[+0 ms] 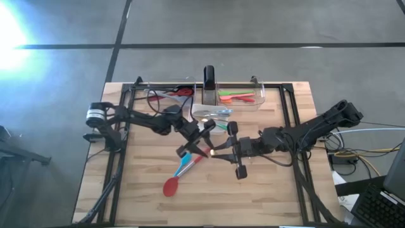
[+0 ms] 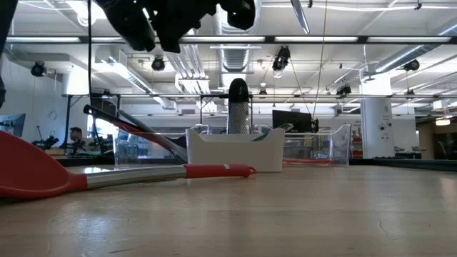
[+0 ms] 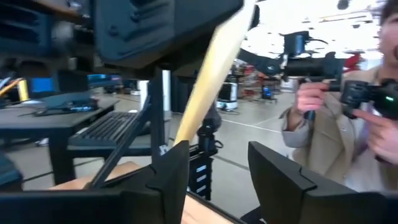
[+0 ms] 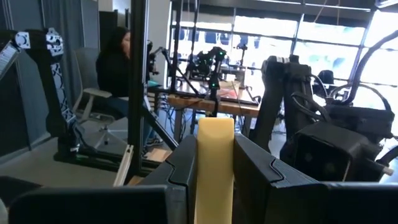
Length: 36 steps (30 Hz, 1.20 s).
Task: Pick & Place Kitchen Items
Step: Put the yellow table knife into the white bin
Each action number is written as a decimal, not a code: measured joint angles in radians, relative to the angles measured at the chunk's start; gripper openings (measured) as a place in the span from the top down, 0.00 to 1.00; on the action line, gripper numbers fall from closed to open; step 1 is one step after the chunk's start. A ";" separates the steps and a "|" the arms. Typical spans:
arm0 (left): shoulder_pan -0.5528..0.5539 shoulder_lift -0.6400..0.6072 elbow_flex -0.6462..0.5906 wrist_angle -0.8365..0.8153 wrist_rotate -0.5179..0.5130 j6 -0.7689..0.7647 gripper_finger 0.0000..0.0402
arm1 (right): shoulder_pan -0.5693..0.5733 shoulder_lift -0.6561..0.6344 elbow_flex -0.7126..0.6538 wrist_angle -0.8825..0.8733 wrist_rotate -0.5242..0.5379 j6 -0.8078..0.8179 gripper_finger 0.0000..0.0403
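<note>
Pincers meet mid-worktop: right pincer clamps a cream handle; left pincer stands parted, handle beside one finger. Red spoon lies below them.

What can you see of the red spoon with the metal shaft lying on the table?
The red spoon with the metal shaft lies flat on the wooden table, slanted, near the table's middle. It has a broad red oval head, silicone by its look, a shiny round steel shaft and a red sleeve at the handle end. Nothing grips it; only the table is seen touching it.
</note>
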 joint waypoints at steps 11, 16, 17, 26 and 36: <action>-0.002 0.053 0.060 -0.035 -0.024 0.197 0.56 | 0.000 0.000 0.000 0.064 -0.036 -0.006 0.84; -0.002 0.067 0.067 -0.037 -0.052 0.216 0.57 | 0.000 -0.002 0.000 0.093 -0.079 -0.012 0.84; -0.003 0.067 0.072 -0.037 -0.050 0.213 0.57 | 0.000 -0.002 0.000 0.093 -0.079 -0.012 0.84; -0.018 0.067 0.167 -0.060 0.070 0.163 0.58 | -0.007 0.001 0.000 0.088 -0.079 -0.008 0.84; -0.033 0.066 0.236 -0.242 0.067 0.269 0.58 | -0.007 0.001 0.000 0.086 -0.104 -0.007 0.84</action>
